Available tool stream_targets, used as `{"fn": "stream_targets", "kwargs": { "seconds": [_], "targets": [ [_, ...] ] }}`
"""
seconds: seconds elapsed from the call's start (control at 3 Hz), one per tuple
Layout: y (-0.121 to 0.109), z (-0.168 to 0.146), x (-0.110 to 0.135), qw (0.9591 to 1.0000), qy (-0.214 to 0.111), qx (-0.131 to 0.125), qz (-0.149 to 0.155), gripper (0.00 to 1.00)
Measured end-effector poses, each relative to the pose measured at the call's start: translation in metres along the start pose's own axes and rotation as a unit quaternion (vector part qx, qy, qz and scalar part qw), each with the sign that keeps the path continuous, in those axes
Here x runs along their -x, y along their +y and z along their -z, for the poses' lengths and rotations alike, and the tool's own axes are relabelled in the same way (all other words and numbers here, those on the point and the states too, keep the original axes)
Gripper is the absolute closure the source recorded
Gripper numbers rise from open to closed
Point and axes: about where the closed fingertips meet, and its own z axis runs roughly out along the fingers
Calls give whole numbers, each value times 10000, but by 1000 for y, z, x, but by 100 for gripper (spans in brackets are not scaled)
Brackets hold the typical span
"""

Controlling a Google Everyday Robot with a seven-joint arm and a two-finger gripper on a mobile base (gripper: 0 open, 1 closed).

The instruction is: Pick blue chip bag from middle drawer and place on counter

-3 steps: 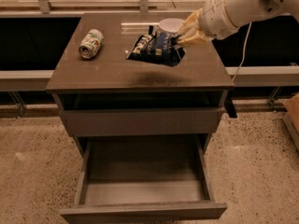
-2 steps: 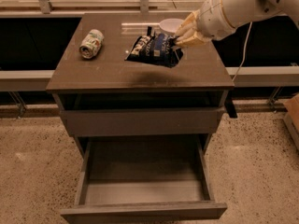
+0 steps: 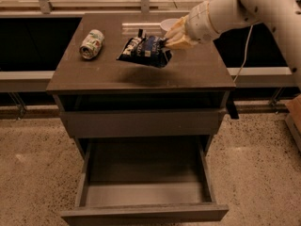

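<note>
The blue chip bag (image 3: 142, 51) hangs just above the counter (image 3: 141, 76), near its back middle, with a shadow under it. My gripper (image 3: 168, 41) reaches in from the upper right and is opening at the bag's right edge. The middle drawer (image 3: 146, 192) is pulled open low at the front of the cabinet. Its pale grey floor is bare.
A green-white drink can (image 3: 91, 44) lies on its side at the counter's back left. A white bowl (image 3: 168, 24) stands at the back of the counter, behind my gripper. A closed plain drawer front (image 3: 141, 122) sits above the open drawer. Speckled floor surrounds the cabinet.
My gripper has moved a little to the left and slightly down with the blue chip bag in it. The can and drawer have not moved.
</note>
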Motion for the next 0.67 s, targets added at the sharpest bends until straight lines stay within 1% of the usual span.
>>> {"fn": "stream_targets", "kwargs": {
  "seconds": [0.33,0.67],
  "targets": [
    [-6,-19,-5,9998,-119,-17,-165,59],
    [-4,-22,-4,9998,-126,16,-154,29]
  ]
}}
